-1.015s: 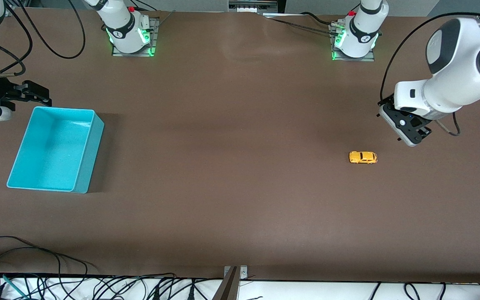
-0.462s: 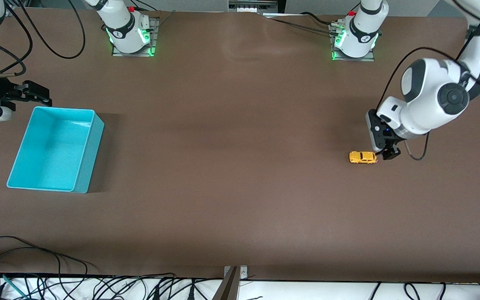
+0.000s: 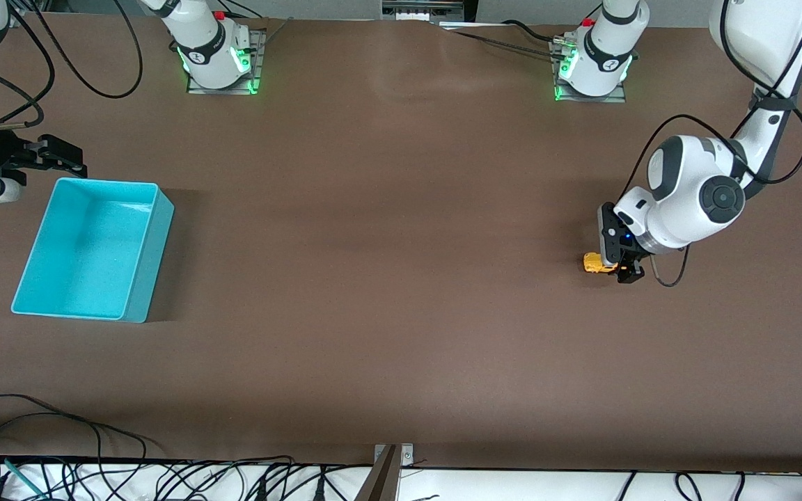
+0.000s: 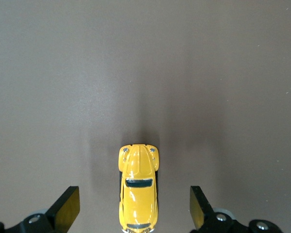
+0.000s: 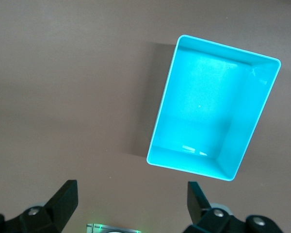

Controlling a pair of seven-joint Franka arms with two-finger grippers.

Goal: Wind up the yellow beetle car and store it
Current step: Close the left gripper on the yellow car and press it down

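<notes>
Lowered left tool (image 3: 621, 270) half-hiding yellow beetle car (image 3: 593, 262)

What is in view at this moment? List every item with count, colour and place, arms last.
small rounded yellow-orange toy beetle car: one, yellow-orange, on the table toward the left arm's end, below the left gripper's open fingers.
rectangular turquoise plastic bin: one, turquoise, nothing in it, toward the right arm's end.
brown table: one, brown, under everything.
black cables: several, black, along the table edge nearest the front camera.
left gripper: one, black, open, above the car.
right gripper: one, black, open, waiting above the table beside the bin.
</notes>
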